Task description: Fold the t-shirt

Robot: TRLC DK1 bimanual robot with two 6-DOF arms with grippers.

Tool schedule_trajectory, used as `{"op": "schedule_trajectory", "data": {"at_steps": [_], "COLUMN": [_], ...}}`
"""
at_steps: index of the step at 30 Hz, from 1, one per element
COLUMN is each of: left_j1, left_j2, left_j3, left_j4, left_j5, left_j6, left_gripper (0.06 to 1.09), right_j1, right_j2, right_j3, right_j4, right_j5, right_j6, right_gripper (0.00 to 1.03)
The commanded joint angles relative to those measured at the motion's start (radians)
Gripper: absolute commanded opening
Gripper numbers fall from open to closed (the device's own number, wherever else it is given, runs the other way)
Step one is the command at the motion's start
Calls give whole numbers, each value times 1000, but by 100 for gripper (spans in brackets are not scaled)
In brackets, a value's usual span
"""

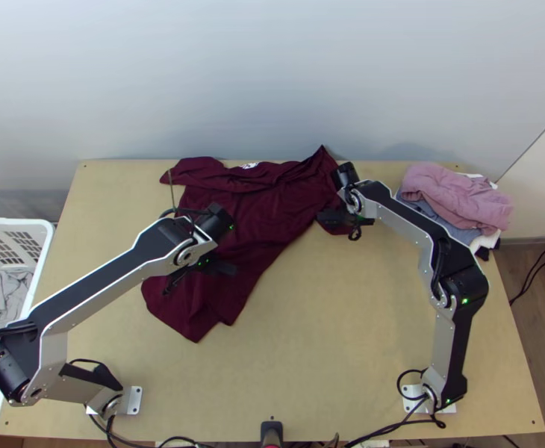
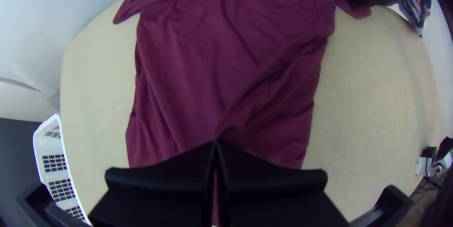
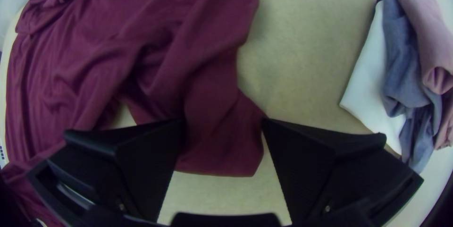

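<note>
Rumpled maroon t-shirt (image 1: 243, 216) spread over pale wood

The t-shirt lies spread out but unfolded on the light wooden surface (image 1: 362, 321), set at a slant. Its fabric looks thin, soft and faintly glossy, with long shallow creases running down the body and thicker, rope-like gathers along its far edge. A small white print (image 1: 250, 165) shows among those gathers. Toward the t-shirt's near end the outline is ragged, with pointed corners. The sleeve (image 3: 222, 151) on its right side lies fairly flat and square-ended, a gap of bare wood showing between it and the body.

The left gripper (image 1: 228, 269) is over the t-shirt's lower body, its flat black jaws together; whether any fabric is pinched between them I cannot tell. The right gripper (image 1: 332, 217) is at the t-shirt's right side, its jaws apart, one on each side of the sleeve.

Right of the t-shirt sits a loose stack: a puffy, rolled-looking pink garment (image 1: 452, 194) on top, a matte blue-grey garment (image 3: 401, 66) under it, and a smooth white cloth (image 3: 368, 99) lower down. Well to the left of the t-shirt is a white plastic basket (image 1: 46, 246) with gridded walls, holding crumpled grey cloth (image 1: 2, 299).
</note>
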Motion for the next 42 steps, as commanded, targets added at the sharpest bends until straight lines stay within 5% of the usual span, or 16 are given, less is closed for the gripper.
{"op": "schedule_trajectory", "data": {"at_steps": [1,9,31,42], "left_j1": [31,51,295,359], "left_j2": [-3,-6,-141,-278], "left_j3": [-6,0,264,435], "left_j4": [0,0,-33,92], "left_j5": [0,0,2,-12], "left_j6": [-2,-5,15,98], "left_gripper": [10,10,10,10], "right_j1": [-6,-5,-95,-129], "right_j2": [-7,-10,-322,-547], "right_j3": [-21,-15,147,204], "right_j4": [7,84,-18,-2], "right_j5": [5,24,22,24], "right_j6": [1,-95,-99,-132], "right_gripper": [66,3,3,3]}}
